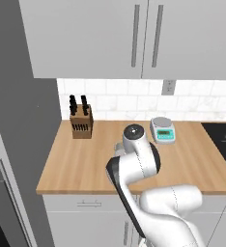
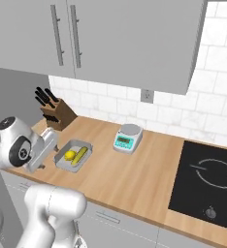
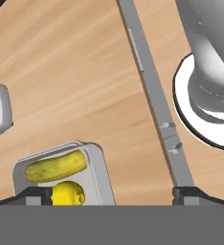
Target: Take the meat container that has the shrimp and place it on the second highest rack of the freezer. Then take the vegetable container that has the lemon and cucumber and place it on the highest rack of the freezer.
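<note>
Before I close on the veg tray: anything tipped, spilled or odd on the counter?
Nothing stands out. The grey tray sits flat on the wooden counter, lemon and cucumber lying inside it. The knife block and scale stand upright. The gripper is open beside the tray.

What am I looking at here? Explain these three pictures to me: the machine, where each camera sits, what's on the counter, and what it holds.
The machine is a white robot arm in a simulated kitchen. Two cameras ride on its base behind the arm, one to its left and one to its right; the third sits on its hand, looking down along the gripper. On the wooden counter lie a knife block, a small scale and a grey tray holding a lemon and a cucumber. A black cooktop lies to the right. The gripper is open beside the tray and holds nothing.
</note>
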